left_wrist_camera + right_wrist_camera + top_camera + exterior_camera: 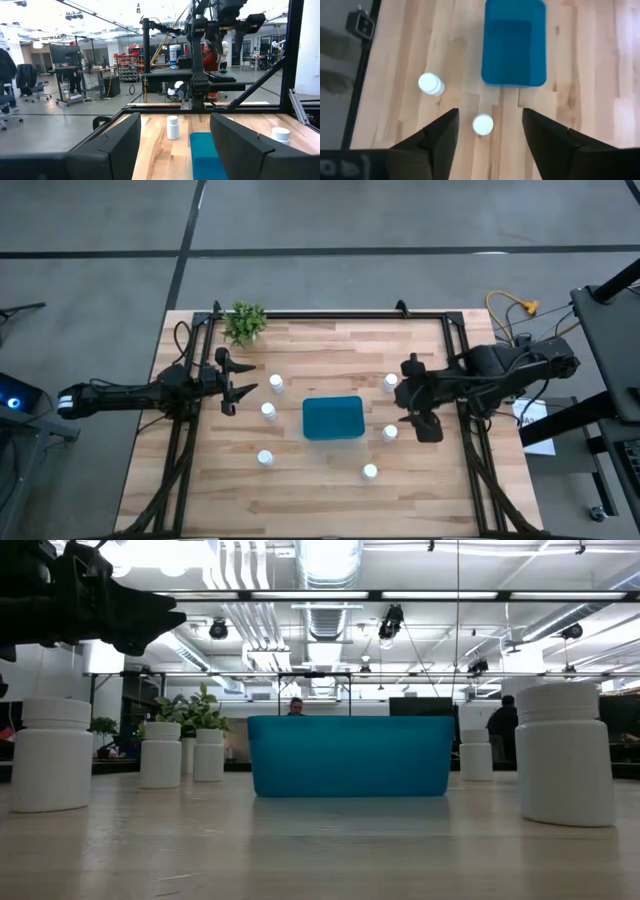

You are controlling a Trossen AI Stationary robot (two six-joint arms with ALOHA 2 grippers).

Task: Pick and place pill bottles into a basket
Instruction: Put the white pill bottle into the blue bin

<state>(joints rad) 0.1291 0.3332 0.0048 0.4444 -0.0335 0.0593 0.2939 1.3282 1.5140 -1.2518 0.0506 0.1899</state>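
Right gripper, fingers spread and empty, hovers above a pill bottle lying between them, basket just ahead; descend straight, centring the cap before closing; left gripper, also spread, waits.

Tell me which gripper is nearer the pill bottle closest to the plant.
Left. The left gripper is held higher than that pill bottle, on its side of the table, jaws open. The right gripper is across the table, beyond the basket.
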